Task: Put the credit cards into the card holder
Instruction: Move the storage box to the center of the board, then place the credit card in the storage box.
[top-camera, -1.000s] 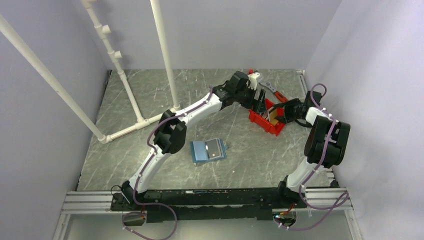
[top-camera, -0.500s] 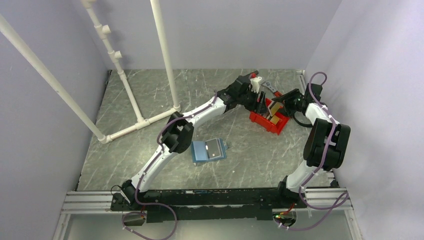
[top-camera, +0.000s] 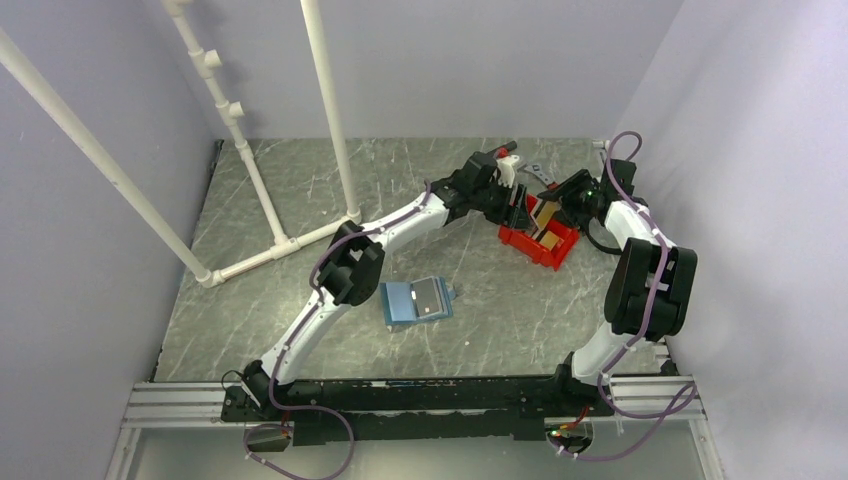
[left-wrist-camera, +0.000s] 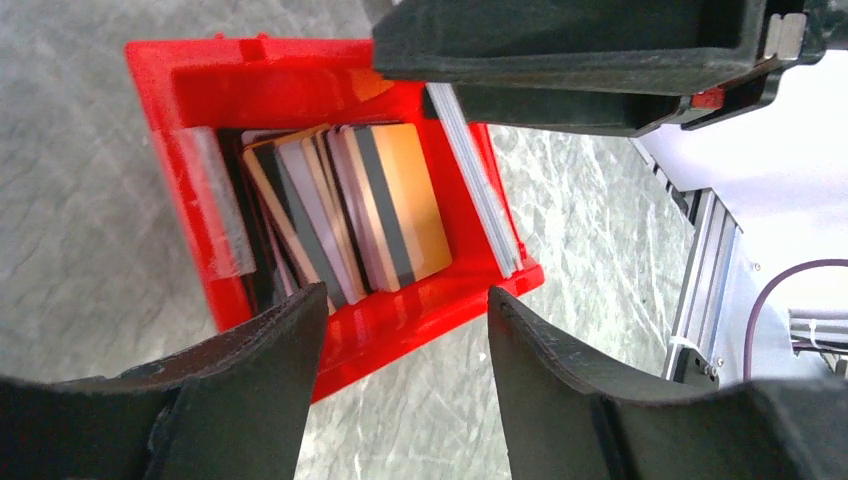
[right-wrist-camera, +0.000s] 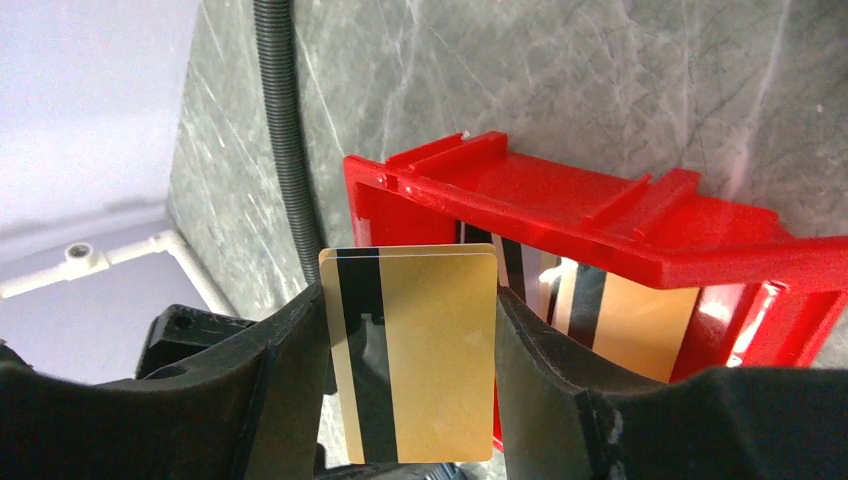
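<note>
Your right gripper has its jaws closed on a small stack of cards, the outer one gold with a black magnetic stripe, pinching it by its two long edges. That small stack hangs over the red bin. Seen edge-on from the left wrist, it runs along the bin's right wall, and you cannot tell whether its lower end is clear of the bin.

Your left gripper hovers over the same bin with its jaws spread wide and nothing between them. Below it, the stack of cards stands on edge inside the bin, fanned and leaning, showing gold and pale faces with dark stripes.

From the top view, both grippers meet over the bin at the far right of the grey marbled table, the left one on the bin's left side and the right one on its right.

The card holder lies opened flat, blue, near the middle of the table. It sits nearer and to the left of the bin, well apart from both grippers. A white pipe frame stands at the far left.
</note>
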